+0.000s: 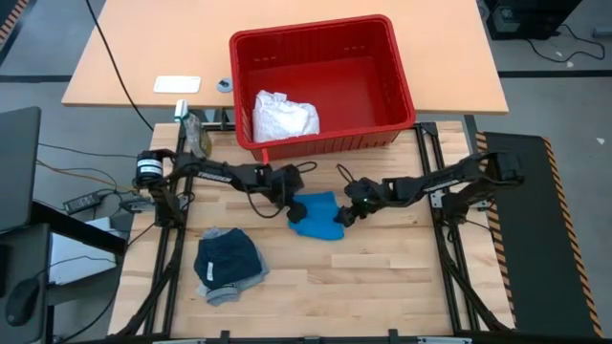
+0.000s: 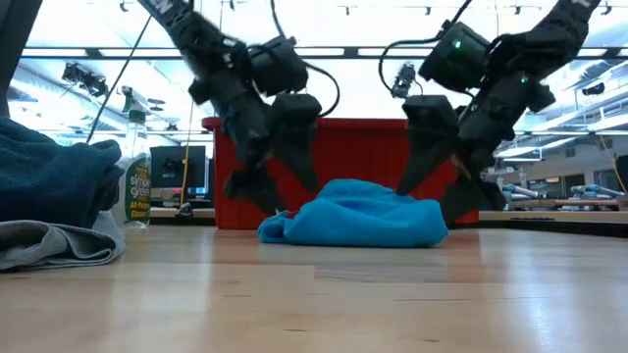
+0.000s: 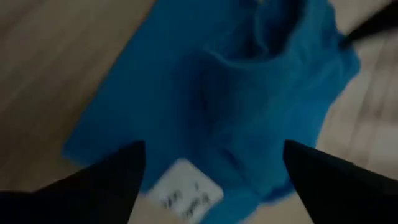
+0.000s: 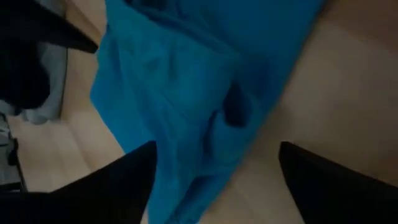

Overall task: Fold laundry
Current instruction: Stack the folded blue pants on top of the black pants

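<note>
**Bright blue garment between two spread grippers, mid-table**

The bright blue soft cloth garment (image 1: 317, 215) lies bunched in a low heap on the pale wooden slatted table (image 1: 382, 277), in front of the red plastic basket (image 1: 397, 91). You have the left gripper (image 3: 211, 177) at its one side and the right gripper (image 4: 214, 177) at the other, both with fingers spread wide and nothing held. Expect a light, limp, non-fragile cloth that sags and slips from a shallow pinch; take it by an edge or corner, perhaps near the white label (image 3: 186, 190). The white crumpled cloth (image 1: 284, 117) sits in the basket; the navy garment (image 1: 228, 258) rests on the grey cloth piece (image 1: 222, 290) near the table's front left. A spray bottle (image 2: 136, 176) stands behind, with workshop benches and ceiling lights beyond
</note>
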